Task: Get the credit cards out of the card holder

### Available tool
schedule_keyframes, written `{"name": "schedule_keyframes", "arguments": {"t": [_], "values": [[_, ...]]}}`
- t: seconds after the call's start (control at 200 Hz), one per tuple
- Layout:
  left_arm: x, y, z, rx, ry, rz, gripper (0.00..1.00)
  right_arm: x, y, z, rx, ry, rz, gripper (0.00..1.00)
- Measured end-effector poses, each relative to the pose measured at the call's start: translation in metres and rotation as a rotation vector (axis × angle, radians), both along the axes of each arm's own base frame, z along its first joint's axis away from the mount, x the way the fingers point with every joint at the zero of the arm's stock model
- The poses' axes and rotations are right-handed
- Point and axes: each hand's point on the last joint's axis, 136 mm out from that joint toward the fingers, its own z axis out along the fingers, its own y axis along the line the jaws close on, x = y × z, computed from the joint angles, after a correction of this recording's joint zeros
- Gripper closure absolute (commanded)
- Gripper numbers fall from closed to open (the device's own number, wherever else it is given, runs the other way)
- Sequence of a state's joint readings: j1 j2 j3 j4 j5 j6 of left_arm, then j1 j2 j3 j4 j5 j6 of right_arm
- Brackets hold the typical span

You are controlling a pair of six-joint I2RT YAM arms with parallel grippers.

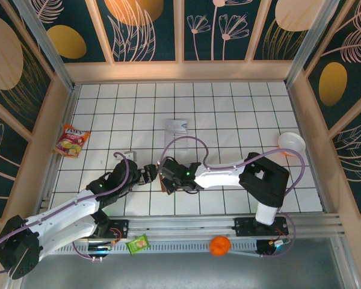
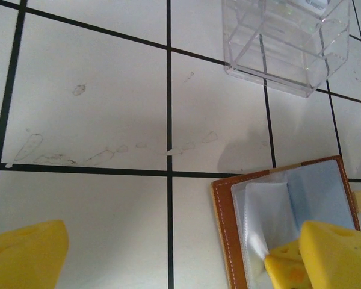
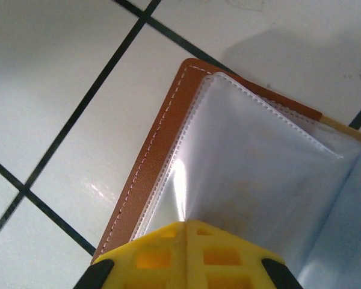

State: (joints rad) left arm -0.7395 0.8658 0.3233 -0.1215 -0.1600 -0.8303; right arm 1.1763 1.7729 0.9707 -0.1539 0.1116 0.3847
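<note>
No text, brand or number can be read anywhere. The red-and-yellow snack packet [image 1: 72, 140] at the left edge of the table carries printed lettering, and so does the small green packet [image 1: 138, 244] on the rail by the arm bases. In the top view both are too small to make out. In the wrist views, the card holder [image 3: 149, 153] shows stitched brown leather and clear sleeves with no legible marking.
</note>
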Motion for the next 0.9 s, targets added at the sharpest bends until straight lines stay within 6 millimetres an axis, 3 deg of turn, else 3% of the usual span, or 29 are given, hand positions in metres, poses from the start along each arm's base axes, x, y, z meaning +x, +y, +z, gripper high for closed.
{"name": "schedule_keyframes", "arguments": {"t": [0.26, 0.43, 0.661, 0.901], "values": [[-0.007, -0.021, -0.014, -0.039, 0.06, -0.098, 0.52, 0.01, 0.0, 0.012, 0.122, 0.047, -0.09, 1.0], [-0.009, -0.038, -0.021, -0.079, 0.095, -0.155, 0.73, 0.017, -0.004, 0.025, 0.217, 0.082, -0.143, 1.0], [-0.012, -0.053, -0.034, -0.116, 0.143, -0.204, 0.83, 0.012, -0.005, 0.023, 0.253, 0.128, -0.155, 1.0], [-0.019, -0.064, -0.048, -0.128, 0.192, -0.253, 0.99, 0.011, -0.002, 0.025, 0.272, 0.14, -0.149, 1.0]]}}
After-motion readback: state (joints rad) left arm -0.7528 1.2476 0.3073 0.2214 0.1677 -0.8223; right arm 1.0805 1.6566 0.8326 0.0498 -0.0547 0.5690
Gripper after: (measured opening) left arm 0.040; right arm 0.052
